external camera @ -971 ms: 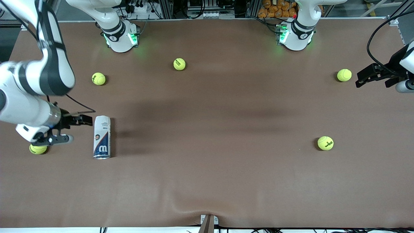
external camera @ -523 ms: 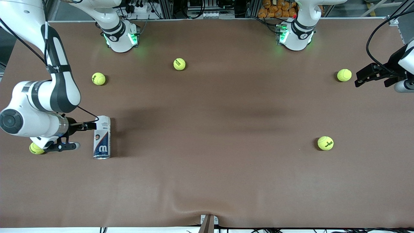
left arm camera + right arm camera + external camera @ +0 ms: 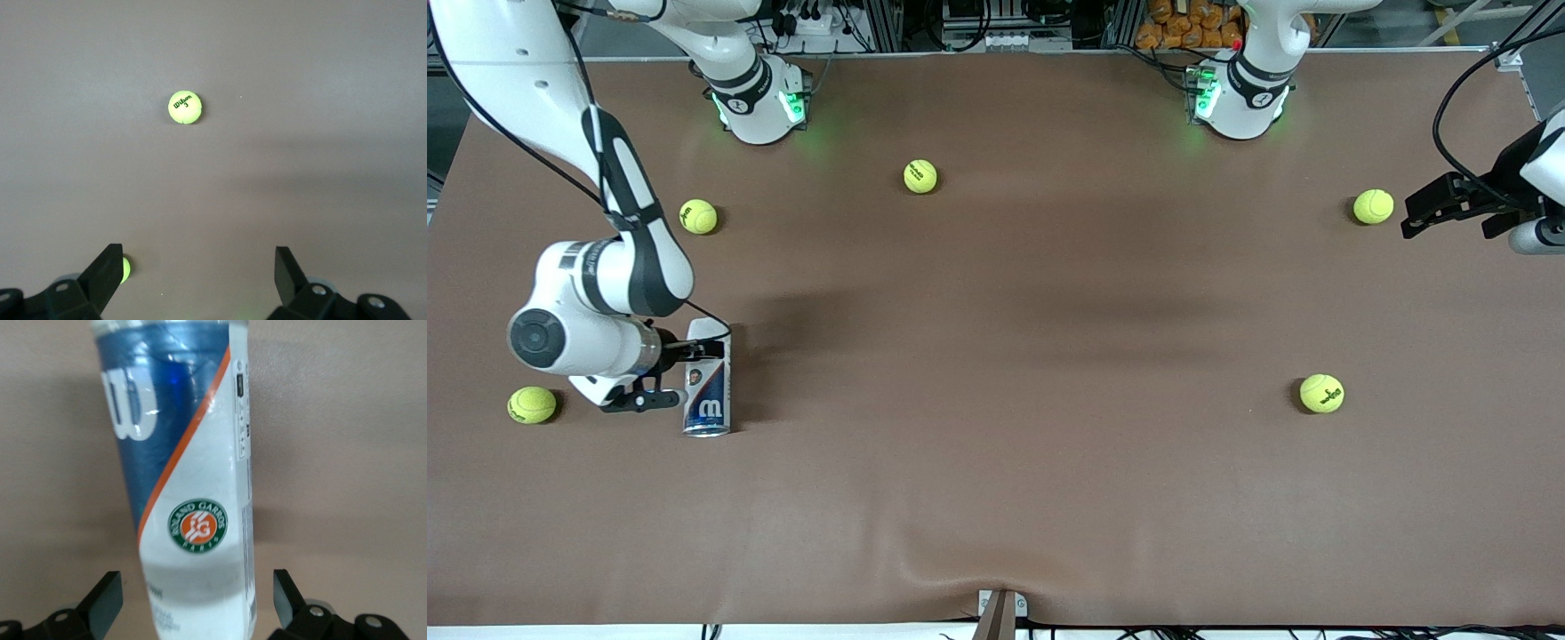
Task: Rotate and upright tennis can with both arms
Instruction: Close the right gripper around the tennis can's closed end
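The slim white-and-navy tennis can lies flat; the right gripper is spread wide around it, untouched. The left gripper waits wide open, well apart.

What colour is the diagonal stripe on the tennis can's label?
Orange, dividing navy from white on the slim cylindrical tennis can; right wrist view shows it best.
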Robot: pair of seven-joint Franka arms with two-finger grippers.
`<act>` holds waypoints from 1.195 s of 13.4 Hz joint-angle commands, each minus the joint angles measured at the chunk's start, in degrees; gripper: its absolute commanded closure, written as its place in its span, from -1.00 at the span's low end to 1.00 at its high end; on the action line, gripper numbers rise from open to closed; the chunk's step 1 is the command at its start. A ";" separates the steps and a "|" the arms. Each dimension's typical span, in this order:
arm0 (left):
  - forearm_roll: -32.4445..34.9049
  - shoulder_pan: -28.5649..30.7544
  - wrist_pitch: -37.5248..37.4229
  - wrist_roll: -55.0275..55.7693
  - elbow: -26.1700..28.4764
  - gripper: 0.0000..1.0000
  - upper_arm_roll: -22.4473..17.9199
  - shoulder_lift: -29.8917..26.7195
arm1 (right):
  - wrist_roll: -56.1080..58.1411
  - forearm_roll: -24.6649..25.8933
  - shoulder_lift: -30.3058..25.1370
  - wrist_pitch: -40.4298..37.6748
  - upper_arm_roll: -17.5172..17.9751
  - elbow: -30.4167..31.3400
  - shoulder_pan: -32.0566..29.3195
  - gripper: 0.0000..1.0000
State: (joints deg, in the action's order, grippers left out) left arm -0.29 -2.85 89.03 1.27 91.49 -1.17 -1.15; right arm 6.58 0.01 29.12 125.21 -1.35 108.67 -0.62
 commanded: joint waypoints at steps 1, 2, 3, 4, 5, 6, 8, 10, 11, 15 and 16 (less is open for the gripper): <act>-0.76 0.12 -1.05 0.66 -0.61 -1.00 0.12 -0.34 | 0.36 0.17 0.94 1.35 0.38 0.49 -0.52 -1.00; -0.76 0.04 -1.05 0.93 -0.61 -1.00 0.20 -0.34 | 0.36 0.17 1.29 1.70 0.38 0.49 -0.52 -1.00; -0.76 0.04 -1.05 1.01 -0.61 -1.00 0.20 -0.34 | 0.36 0.17 1.73 2.23 0.38 0.41 -0.52 -1.00; -0.76 0.04 -1.05 0.93 -0.61 -1.00 0.20 -0.34 | 0.36 0.17 1.90 2.58 0.47 0.41 -0.52 -1.00; -0.76 0.04 -1.05 0.93 -0.61 -1.00 0.20 -0.34 | 0.36 0.17 2.25 2.67 0.38 0.32 -0.43 -1.00; -0.76 0.04 -1.05 0.93 -0.61 -1.00 0.20 -0.34 | 0.36 0.17 2.52 2.93 0.47 0.23 -0.52 -1.00; -0.76 0.04 -1.05 0.84 -0.61 -1.00 0.20 -0.34 | 0.45 0.17 2.70 3.11 0.38 0.14 -0.52 -0.97; -0.76 0.12 -1.05 0.58 -0.61 -1.00 0.12 -0.34 | 0.45 0.17 3.31 3.11 0.38 -0.30 -0.52 -0.81; -0.76 0.12 -1.05 0.49 -0.61 -1.00 0.12 -0.34 | 0.45 0.17 3.40 3.03 0.38 -0.64 -0.52 -0.80; -0.76 0.04 -1.05 1.02 -0.61 -1.00 0.90 -0.43 | 0.54 0.17 3.66 3.03 0.38 -1.08 -0.43 -0.54; -0.76 0.21 -1.05 0.93 -0.61 -1.00 0.99 -0.43 | 0.54 0.17 3.84 3.03 0.38 -1.35 -0.34 -0.52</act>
State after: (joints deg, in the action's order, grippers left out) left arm -0.29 -2.87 88.97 1.28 91.48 -0.85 -1.16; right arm 6.58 0.01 32.02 127.86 -1.33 108.42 -0.62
